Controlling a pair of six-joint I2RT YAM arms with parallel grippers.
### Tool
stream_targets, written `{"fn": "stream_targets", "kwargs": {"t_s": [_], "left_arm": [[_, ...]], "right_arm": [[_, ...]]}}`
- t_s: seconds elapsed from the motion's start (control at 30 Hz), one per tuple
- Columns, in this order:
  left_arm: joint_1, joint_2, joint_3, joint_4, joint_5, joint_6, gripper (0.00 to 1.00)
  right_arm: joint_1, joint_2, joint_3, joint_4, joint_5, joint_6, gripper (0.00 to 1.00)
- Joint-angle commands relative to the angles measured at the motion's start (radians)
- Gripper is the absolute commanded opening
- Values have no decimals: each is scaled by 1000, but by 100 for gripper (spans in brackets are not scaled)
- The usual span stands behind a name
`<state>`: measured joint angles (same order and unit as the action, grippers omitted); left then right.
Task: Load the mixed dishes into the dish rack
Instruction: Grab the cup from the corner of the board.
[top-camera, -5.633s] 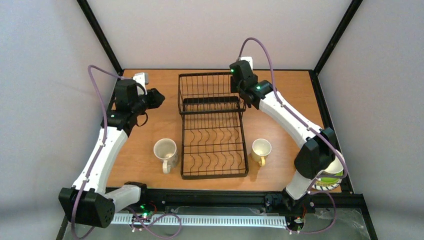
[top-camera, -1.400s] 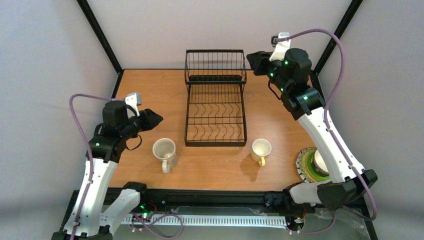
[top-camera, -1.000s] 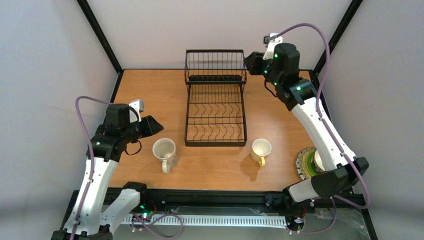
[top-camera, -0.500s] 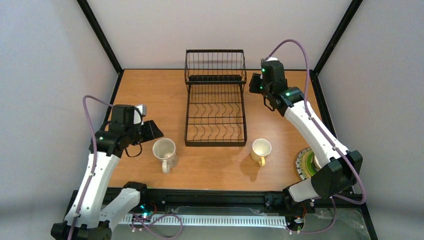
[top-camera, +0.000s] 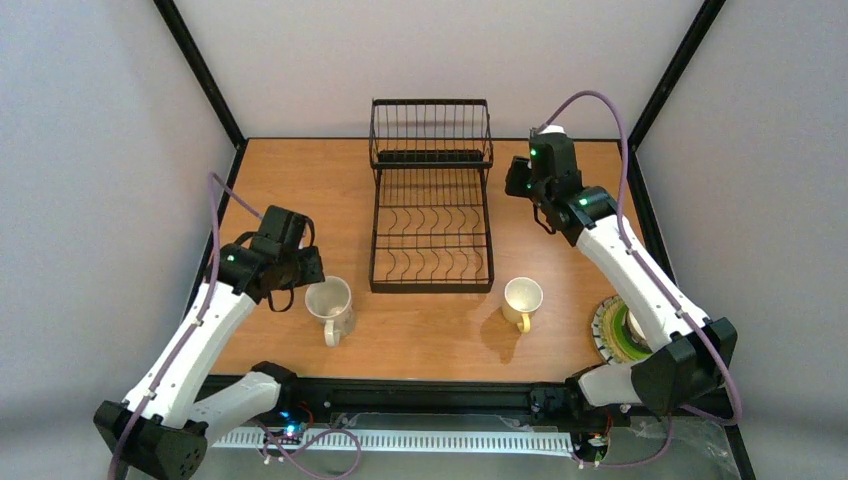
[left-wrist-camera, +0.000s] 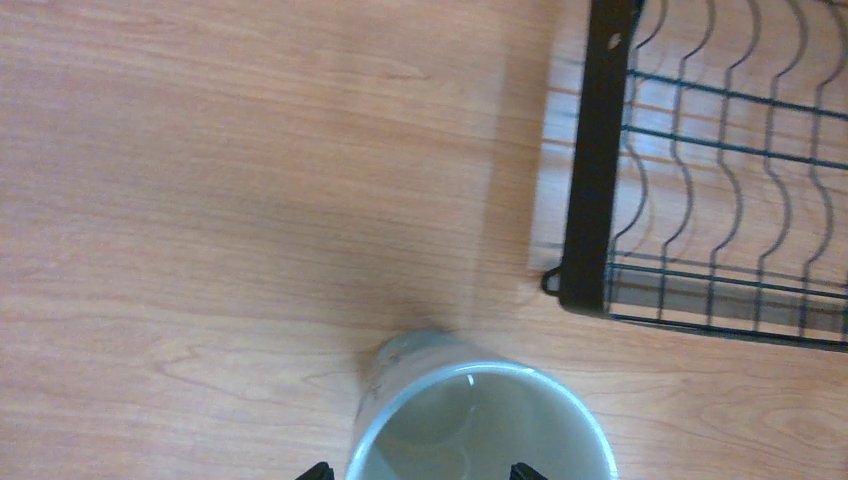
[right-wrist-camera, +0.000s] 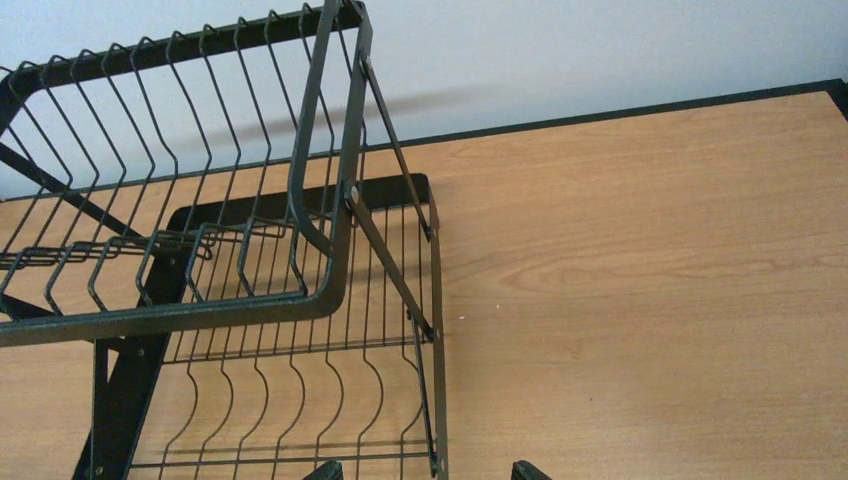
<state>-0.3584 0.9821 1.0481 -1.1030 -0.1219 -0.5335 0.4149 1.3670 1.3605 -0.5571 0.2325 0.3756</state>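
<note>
Top external: high at near edge, looking down on whole table (top-camera: 300, 180). Left wrist: close, straight down. Right wrist: low, oblique. All share dish rack (top-camera: 432, 158).

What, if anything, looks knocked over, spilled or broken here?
Nothing stands out. The white mug and the smaller cream-yellow mug stand upright on the table, the dish rack sits flat and empty, and no spill shows.

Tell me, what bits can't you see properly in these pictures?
- Top view: the right arm covers part of the dish stack, so its pieces can't be counted.
- Left wrist view: the bottom edge cuts off the white mug; no handle shows.
- Both wrist views: of the left gripper and right gripper, only fingertips peek in at the bottom edge.
- Right wrist view: the left and bottom edges cut off the rack.
</note>
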Motion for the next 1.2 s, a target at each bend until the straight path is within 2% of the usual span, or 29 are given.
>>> {"fn": "stream_targets", "kwargs": {"t_s": [0.0,0.57,0.63,0.87,1.17], "left_arm": [[-10,-31,-40,-29,-60,-48,100],[-11,-38,-178,62,-7,-96,100],[-10,-31,-179,64,0,-107,97],[-13,14,-201,99,49,-141,83],[-33,45,-209,116,79,-165,47]], "right_arm": [[4,-36,-37,-5,1,9,96],[5,-68,-107,14,-13,26,96],[5,-68,-109,14,-10,26,95],[5,-68,-116,17,-12,28,95],[6,-71,-138,20,-12,29,95]]}}
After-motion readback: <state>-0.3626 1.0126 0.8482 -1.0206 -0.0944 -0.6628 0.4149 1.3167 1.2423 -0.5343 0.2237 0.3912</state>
